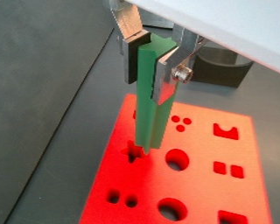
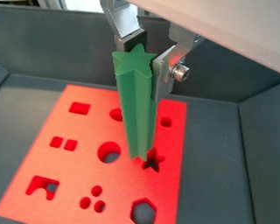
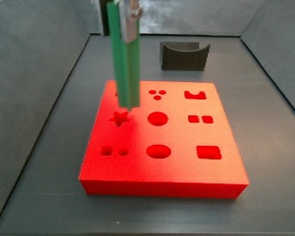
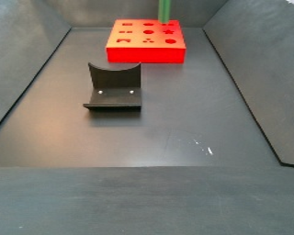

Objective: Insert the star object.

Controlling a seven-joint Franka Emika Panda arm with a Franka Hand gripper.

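Note:
My gripper (image 2: 149, 63) is shut on the star object (image 2: 136, 105), a long green rod with a star-shaped top, and holds it upright. It also shows in a wrist view (image 1: 152, 105) and in both side views (image 3: 125, 64) (image 4: 167, 8). The rod's lower end hangs over the red block (image 3: 175, 166), right at the star-shaped hole (image 3: 119, 117). Part of that hole (image 2: 156, 162) shows beside the rod's tip. I cannot tell whether the tip touches the block. The silver fingers (image 1: 167, 74) clamp the rod near its top.
The red block (image 4: 146, 41) has several other shaped holes, round (image 3: 159, 118) and square (image 3: 209, 152). A dark grey curved block (image 3: 183, 55) (image 4: 113, 87) stands apart from the red block on the dark floor. Grey walls (image 3: 52, 83) enclose the bin.

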